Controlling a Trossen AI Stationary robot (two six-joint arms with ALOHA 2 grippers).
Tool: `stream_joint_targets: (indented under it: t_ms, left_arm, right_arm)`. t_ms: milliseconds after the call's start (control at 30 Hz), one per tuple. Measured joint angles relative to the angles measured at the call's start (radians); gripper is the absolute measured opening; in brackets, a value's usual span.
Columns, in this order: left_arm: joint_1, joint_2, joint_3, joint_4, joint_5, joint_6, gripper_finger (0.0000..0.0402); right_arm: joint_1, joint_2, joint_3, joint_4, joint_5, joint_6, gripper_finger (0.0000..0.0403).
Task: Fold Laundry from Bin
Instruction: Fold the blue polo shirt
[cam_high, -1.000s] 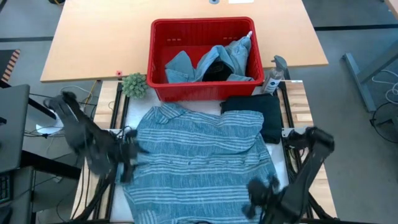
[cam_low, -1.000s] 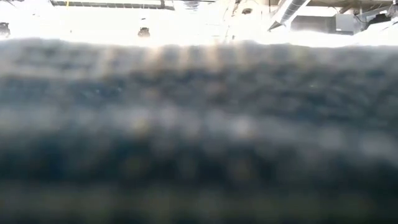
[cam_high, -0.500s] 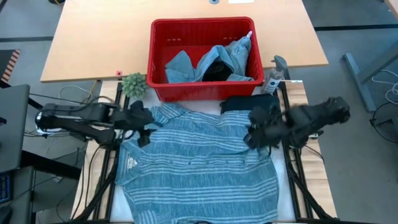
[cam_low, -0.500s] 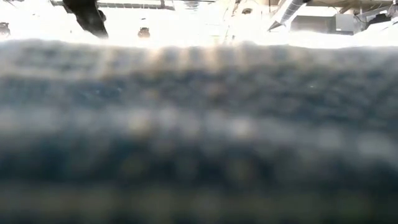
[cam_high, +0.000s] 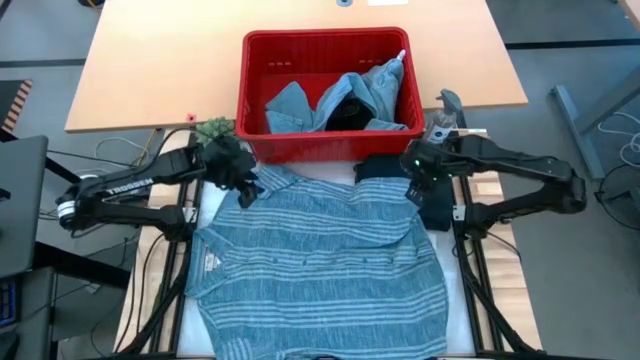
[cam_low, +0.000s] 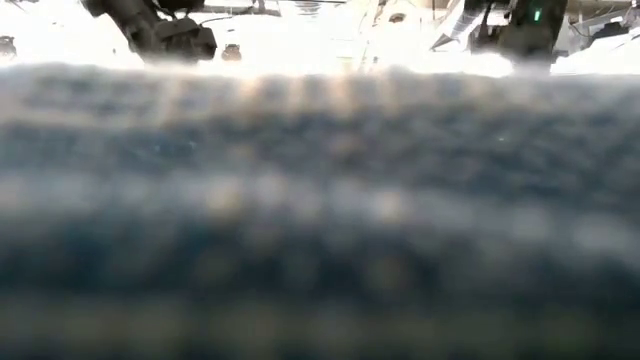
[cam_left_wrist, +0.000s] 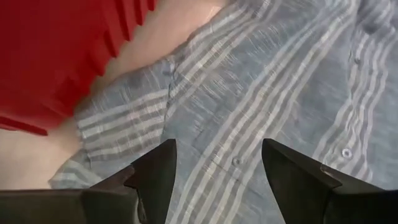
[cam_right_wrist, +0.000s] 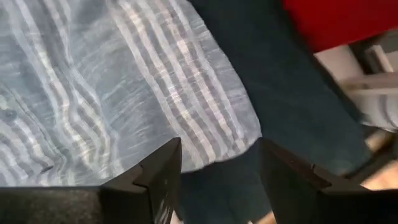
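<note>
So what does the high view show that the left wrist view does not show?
Only the high view shows the right gripper, the folded dark garment, the laundry inside the bin, and the small green plant.
Only the left wrist view shows the shirt buttons.
Both show the striped shirt and the red bin.

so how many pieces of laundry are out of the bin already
2. A blue-grey striped button shirt lies spread flat on the table in front of the red slotted plastic bin. A folded dark garment sits beside its right corner, partly underneath. More could be hidden beneath.
</note>
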Motion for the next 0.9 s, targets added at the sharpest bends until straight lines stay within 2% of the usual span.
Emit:
stream_joint_targets:
  t_ms: [200,267,367,633,767,900]
  left_arm:
    - [0.093,0.103,0.000,0.030,0.158,0.038,0.0225]
    - [0.105,0.144,0.000,0.034,0.178,0.050,0.0225]
    - [0.121,0.185,0.000,0.062,0.198,0.064,0.0225]
    - [0.149,0.265,0.000,0.057,0.171,0.140,0.0225]
    - [0.147,0.294,0.000,0.019,0.091,0.198,0.0225]
    - [0.148,0.311,0.000,0.009,0.011,0.189,0.0225]
  right_arm:
    - [-0.171,0.041,-0.142,0.206,-0.148,-0.232,0.0232]
    - [-0.207,0.078,-0.161,0.248,-0.192,-0.281,0.0232]
    - [-0.238,0.140,-0.166,0.262,-0.203,-0.361,0.0232]
    - [-0.271,0.279,-0.167,0.263,-0.214,-0.462,0.0232]
    - [-0.269,0.314,-0.167,0.264,-0.214,-0.488,0.0232]
    - [-0.270,0.327,-0.167,0.263,-0.214,-0.494,0.0232]
